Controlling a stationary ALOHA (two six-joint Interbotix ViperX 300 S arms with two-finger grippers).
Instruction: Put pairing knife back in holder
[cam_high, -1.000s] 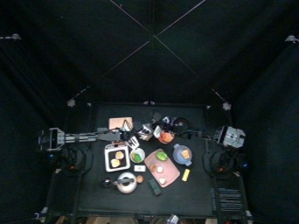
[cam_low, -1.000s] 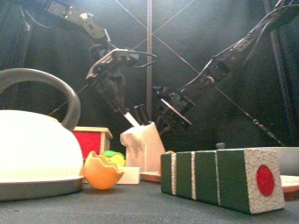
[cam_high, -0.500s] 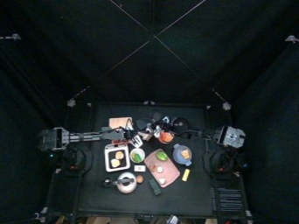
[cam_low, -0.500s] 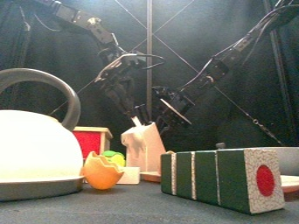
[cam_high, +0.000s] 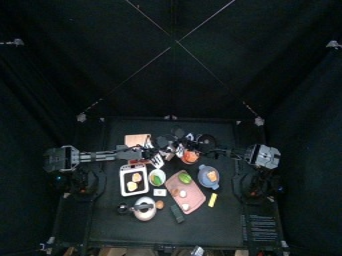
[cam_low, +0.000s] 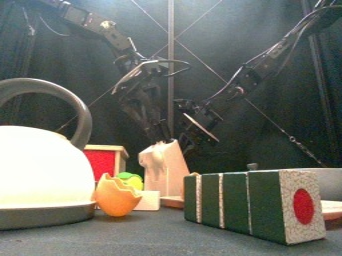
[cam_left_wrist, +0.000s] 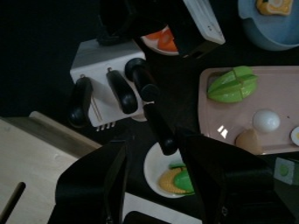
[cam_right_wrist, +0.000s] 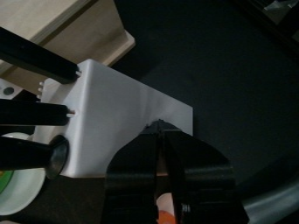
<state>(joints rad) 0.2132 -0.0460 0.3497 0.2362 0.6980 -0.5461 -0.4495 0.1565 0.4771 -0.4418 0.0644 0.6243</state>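
The left gripper (cam_left_wrist: 162, 147) is open near the black handle of the paring knife (cam_left_wrist: 149, 98), which stands in a slot of the white holder (cam_left_wrist: 107, 77) beside three other black handles. The right gripper (cam_right_wrist: 163, 133) pinches the holder's edge (jaws closed on it). A tan wooden block (cam_left_wrist: 41, 153) lies just beside the holder.

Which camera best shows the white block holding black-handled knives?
The left wrist view: the white block sits whole, knife handles facing the camera. Right wrist shows one blank side; front, part; top, a speck.
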